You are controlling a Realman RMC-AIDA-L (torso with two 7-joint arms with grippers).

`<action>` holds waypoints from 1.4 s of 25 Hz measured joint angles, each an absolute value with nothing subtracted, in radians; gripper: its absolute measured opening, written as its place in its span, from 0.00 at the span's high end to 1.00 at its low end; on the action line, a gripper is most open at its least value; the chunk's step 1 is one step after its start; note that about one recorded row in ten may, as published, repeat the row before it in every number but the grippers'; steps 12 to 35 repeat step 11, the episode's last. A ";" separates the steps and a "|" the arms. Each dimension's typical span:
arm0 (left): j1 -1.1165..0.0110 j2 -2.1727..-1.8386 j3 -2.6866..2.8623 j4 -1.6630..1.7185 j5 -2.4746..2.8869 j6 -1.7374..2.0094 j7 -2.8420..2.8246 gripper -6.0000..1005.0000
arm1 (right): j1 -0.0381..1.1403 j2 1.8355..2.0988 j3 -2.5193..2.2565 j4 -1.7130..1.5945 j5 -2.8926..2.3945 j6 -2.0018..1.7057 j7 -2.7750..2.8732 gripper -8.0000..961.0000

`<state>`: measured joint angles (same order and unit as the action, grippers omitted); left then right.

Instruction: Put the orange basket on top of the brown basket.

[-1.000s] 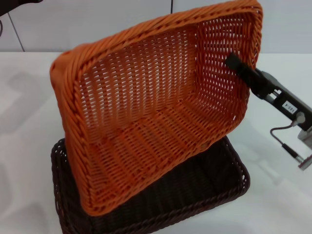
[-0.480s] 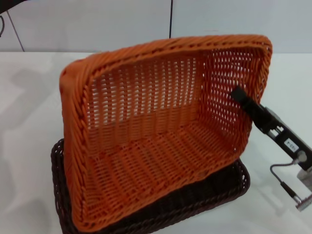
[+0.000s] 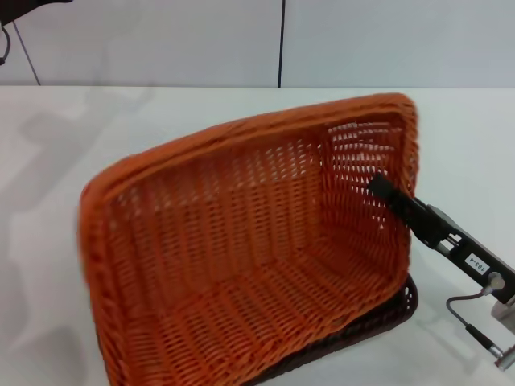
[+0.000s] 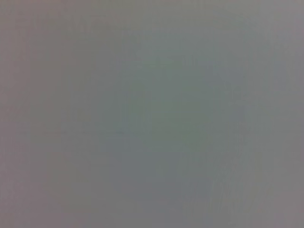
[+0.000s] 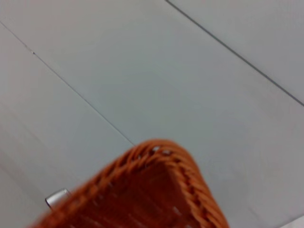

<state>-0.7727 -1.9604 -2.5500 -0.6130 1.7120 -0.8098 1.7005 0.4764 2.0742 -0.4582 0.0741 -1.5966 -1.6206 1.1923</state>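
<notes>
The orange basket (image 3: 241, 257) is tilted, its open side facing me and its right end raised. Its lower side rests in the brown basket (image 3: 378, 315), of which only a dark strip shows along the front right. My right gripper (image 3: 388, 193) is shut on the orange basket's right end wall, one black finger (image 3: 398, 201) showing inside it. The right wrist view shows a corner of the orange rim (image 5: 180, 164) against the wall. My left arm (image 3: 24, 8) is parked at the top left; its gripper is out of view.
The white table (image 3: 72, 137) stretches around the baskets. A white panelled wall (image 3: 201, 40) with a dark seam stands behind. A cable (image 3: 475, 322) loops below my right wrist. The left wrist view is a blank grey.
My right gripper has lowered the orange basket down and forward onto the brown basket. The orange basket now covers most of the brown one and is less steeply tilted.
</notes>
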 joint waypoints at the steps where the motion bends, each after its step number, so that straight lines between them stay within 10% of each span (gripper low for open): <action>1: -0.773 -1.964 -2.550 -0.612 1.712 -0.806 1.701 0.17 | 0.475 2.073 -0.459 0.052 -1.605 -1.622 1.213 0.78; 9: -0.773 -1.972 -2.555 -0.612 1.707 -0.793 1.701 0.17 | 0.459 2.071 -0.467 -0.088 -1.630 -1.635 1.338 0.54; 35: -0.773 -1.976 -2.559 -0.612 1.706 -0.791 1.701 0.17 | 0.449 2.071 -0.467 -0.150 -1.631 -1.645 1.378 0.54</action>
